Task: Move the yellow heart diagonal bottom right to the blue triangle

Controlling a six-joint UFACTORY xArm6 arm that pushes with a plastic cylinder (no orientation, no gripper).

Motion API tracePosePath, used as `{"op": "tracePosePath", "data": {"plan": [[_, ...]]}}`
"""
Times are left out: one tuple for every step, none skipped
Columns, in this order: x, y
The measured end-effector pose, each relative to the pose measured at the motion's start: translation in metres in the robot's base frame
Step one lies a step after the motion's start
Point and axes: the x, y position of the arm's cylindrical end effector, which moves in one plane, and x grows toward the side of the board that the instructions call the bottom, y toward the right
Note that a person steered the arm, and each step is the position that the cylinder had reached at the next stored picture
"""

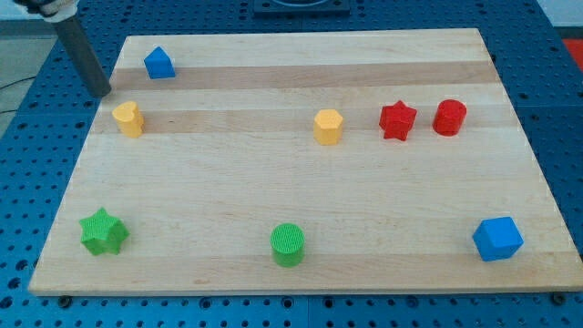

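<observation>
The yellow heart (128, 118) lies near the board's left edge, in the upper part. The blue triangle (158, 63) sits at the top left corner of the board, above and slightly right of the heart. My tip (103, 92) is at the board's left edge, just up and left of the yellow heart and down-left of the blue triangle, touching neither. The dark rod slants up to the view's top left.
A yellow hexagon (328, 127), a red star (397, 120) and a red cylinder (449, 117) stand in a row at centre right. A green star (103, 231), a green cylinder (287, 244) and a blue cube (497, 239) line the bottom.
</observation>
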Motion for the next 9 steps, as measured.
{"op": "tracePosePath", "data": {"plan": [[0.041, 0.002], [0.058, 0.028], [0.058, 0.088], [0.056, 0.123], [0.017, 0.124], [0.006, 0.124], [0.008, 0.139], [0.023, 0.162], [0.034, 0.180]]}}
